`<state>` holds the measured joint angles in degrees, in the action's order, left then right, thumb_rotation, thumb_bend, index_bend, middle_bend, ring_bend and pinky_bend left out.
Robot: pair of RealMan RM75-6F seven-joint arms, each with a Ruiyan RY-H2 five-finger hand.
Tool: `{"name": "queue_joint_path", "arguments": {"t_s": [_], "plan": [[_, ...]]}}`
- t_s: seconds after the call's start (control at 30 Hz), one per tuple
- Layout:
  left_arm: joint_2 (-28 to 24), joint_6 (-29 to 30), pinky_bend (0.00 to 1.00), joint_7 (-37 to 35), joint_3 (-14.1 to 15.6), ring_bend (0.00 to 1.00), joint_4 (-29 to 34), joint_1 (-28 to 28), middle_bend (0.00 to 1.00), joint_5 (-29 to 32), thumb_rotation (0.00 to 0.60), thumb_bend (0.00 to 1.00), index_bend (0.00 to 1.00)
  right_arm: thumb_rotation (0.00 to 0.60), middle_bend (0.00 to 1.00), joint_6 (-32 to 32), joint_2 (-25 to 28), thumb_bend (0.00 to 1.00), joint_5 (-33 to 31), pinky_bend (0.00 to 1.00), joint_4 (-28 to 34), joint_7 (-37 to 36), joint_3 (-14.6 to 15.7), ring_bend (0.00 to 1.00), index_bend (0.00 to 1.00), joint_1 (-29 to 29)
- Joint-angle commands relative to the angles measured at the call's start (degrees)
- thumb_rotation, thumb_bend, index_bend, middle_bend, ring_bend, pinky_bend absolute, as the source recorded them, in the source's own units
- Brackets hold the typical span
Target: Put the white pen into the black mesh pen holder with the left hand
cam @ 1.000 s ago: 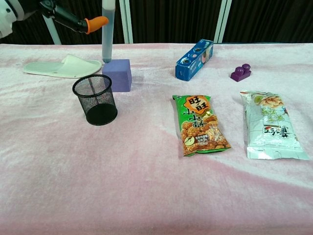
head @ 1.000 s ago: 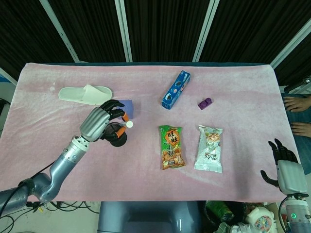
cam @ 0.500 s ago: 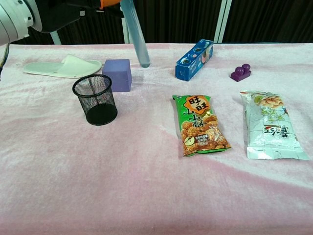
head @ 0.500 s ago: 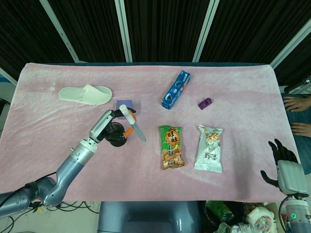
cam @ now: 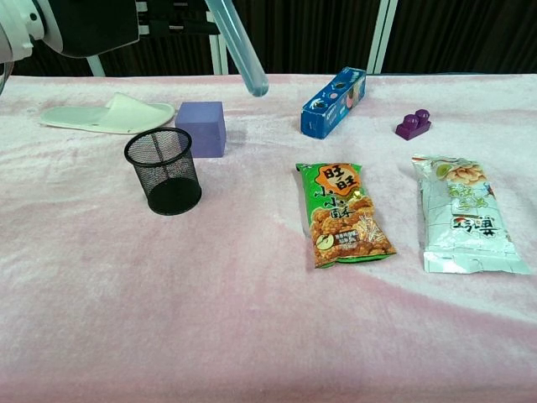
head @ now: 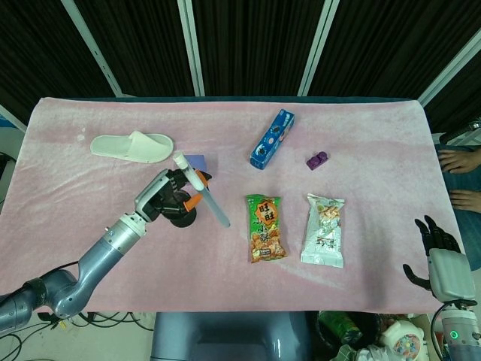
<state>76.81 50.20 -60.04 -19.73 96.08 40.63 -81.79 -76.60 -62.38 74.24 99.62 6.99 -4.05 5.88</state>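
Since one second ago, the white pen [head: 201, 189] goes from upright to strongly tilted in our left hand [head: 167, 197], and its lower tip now points away from the black mesh pen holder [cam: 164, 170], toward the middle of the table. Our fingers grasp the pen near its upper end, high above the holder, which stands left of the table's middle beside the purple block [cam: 201, 128]. We judge the pen must become vertical again before we lower it. Our right hand [head: 440, 259] rests loose and empty at the right edge.
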Motion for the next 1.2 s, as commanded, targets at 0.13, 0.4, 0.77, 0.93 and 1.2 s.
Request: {"name": "queue_joint_path", "arguments": {"t_s": [0.13, 0.4, 0.77, 0.93, 1.2], "plan": [[11.1, 20.4, 0.19, 57.5, 4.8, 0.21, -20.0, 1.0, 0.57, -17.2, 0.6, 0.44, 0.58, 0.6, 0.0, 0.0, 0.0, 0.19, 0.0, 0.13, 0.0, 0.0, 0.0, 0.1, 0.0, 0.0], [14.5, 28.4, 0.19, 61.0, 6.2, 0.21, -26.3, 1.9, 0.58, -21.4, 0.6, 0.44, 0.59, 0.6, 0.0, 0.1, 0.1, 0.19, 0.0, 0.13, 0.0, -0.2, 0.0, 0.1, 0.0, 0.0], [-5.0, 2.0, 0.2, -3.9, -2.0, 0.21, 14.4, -0.6, 0.58, 6.3, 0.6, 0.44, 0.58, 0.6, 0.0, 0.2, 0.2, 0.19, 0.1, 0.13, 0.0, -0.2, 0.1, 0.1, 0.0, 0.0], [-10.5, -0.6, 0.21, -25.9, -3.4, 0.21, 15.0, -1.6, 0.58, -2.3, 0.6, 0.44, 0.58, 0.6, 0.0, 0.2, 0.1, 0.19, 0.0, 0.13, 0.1, -0.1, 0.1, 0.1, 0.0, 0.0], [-12.3, 10.9, 0.21, -36.8, 1.8, 0.21, 7.3, -2.7, 0.59, -19.8, 0.6, 0.44, 0.59, 0.6, 0.0, 0.2, 0.1, 0.19, -0.2, 0.13, 0.2, 0.2, 0.1, 0.1, 0.0, 0.0]]}}
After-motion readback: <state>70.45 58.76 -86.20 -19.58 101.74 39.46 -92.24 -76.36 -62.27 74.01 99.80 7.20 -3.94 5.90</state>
